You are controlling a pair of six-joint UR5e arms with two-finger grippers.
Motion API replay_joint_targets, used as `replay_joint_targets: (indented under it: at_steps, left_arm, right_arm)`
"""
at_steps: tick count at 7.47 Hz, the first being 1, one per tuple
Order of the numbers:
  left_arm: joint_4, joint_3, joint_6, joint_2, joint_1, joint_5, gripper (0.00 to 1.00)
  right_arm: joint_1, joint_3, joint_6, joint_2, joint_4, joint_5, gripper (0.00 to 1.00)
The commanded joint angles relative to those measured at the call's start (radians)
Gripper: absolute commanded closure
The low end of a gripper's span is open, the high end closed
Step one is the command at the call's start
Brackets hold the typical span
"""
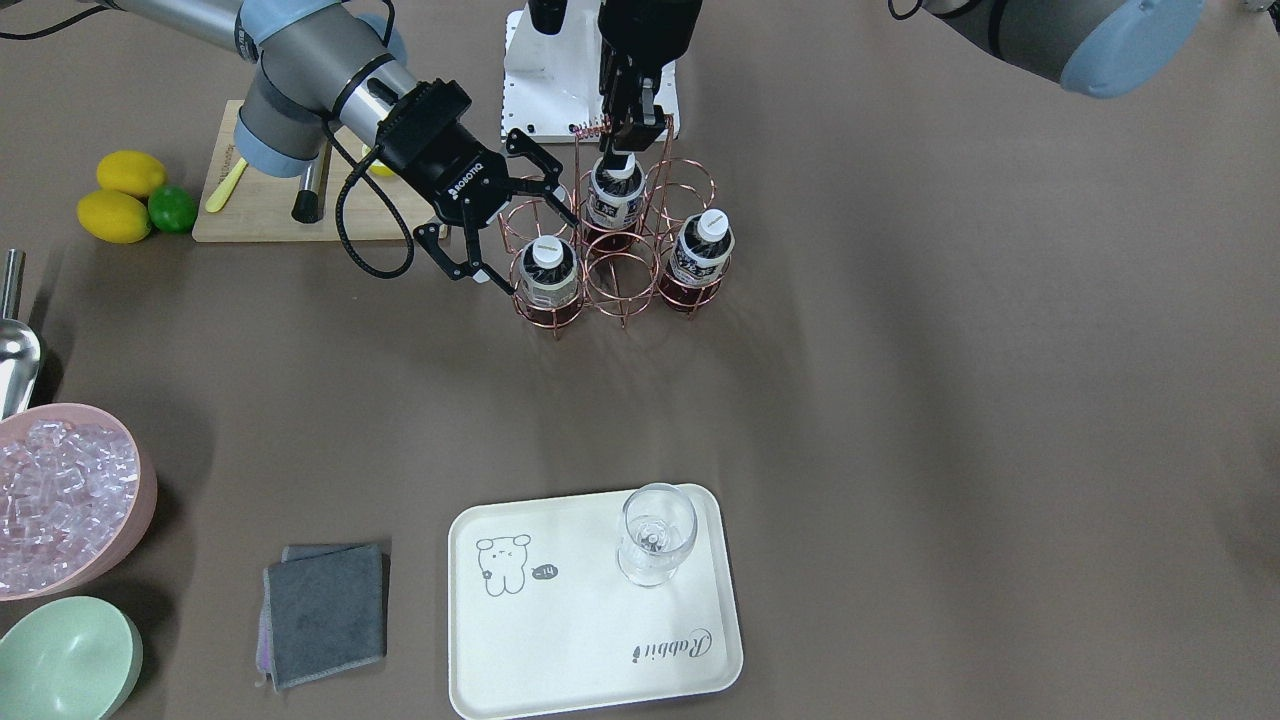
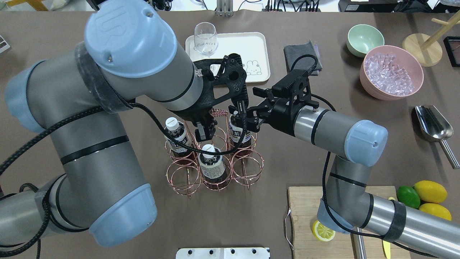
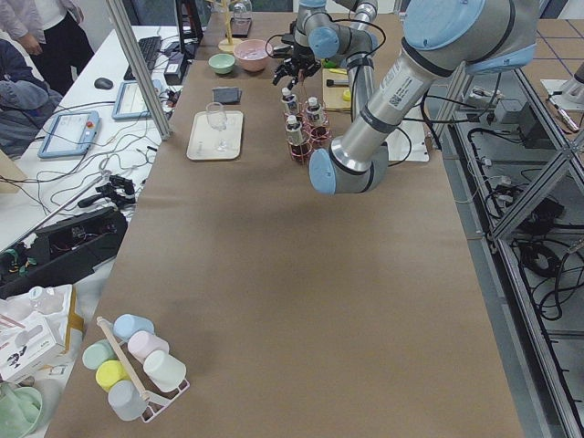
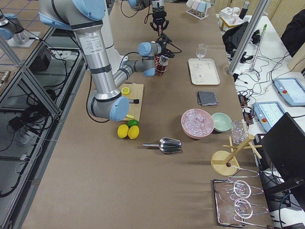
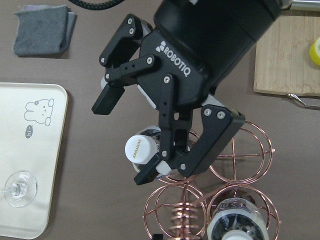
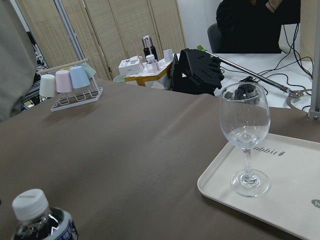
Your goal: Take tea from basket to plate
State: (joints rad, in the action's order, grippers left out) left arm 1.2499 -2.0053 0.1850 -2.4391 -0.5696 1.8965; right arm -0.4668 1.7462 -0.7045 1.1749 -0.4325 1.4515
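Three tea bottles stand in the copper wire basket (image 1: 615,257). My right gripper (image 1: 522,235) is open, one finger on each side of the tea (image 1: 545,270) in the corner slot nearest the plate; the left wrist view shows its white cap (image 5: 139,148) between the fingers (image 5: 107,100). My left gripper (image 1: 632,135) comes straight down over the basket's top handle and looks shut on it, just above another bottle (image 1: 615,195). The cream plate (image 1: 560,650) lies at the operators' side with a stemmed glass (image 1: 655,535) on it.
A wooden cutting board (image 1: 270,215) lies under my right arm, with lemons and a lime (image 1: 172,208) beside it. A pink bowl of ice (image 1: 60,500), a green bowl (image 1: 60,660), a metal scoop (image 1: 15,350) and a grey cloth (image 1: 325,610) lie beside the plate.
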Motion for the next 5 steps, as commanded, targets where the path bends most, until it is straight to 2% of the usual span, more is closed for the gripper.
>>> replay_joint_targets:
  at_steps: [1, 4, 5]
  left_arm:
    - [0.000, -0.001, -0.001, 0.000, 0.000, -0.005, 1.00]
    - [0.000, -0.001, 0.001, 0.002, -0.001, -0.005, 1.00]
    - [-0.001, -0.001, -0.001, 0.002, -0.001, -0.005, 1.00]
  right_arm:
    - [0.004, -0.002, 0.002, 0.000, -0.005, -0.002, 0.00]
    - [0.019, -0.005, -0.001, 0.000, -0.012, -0.010, 0.02]
    - [0.020, -0.005, -0.001, 0.000, -0.012, -0.010, 0.08]
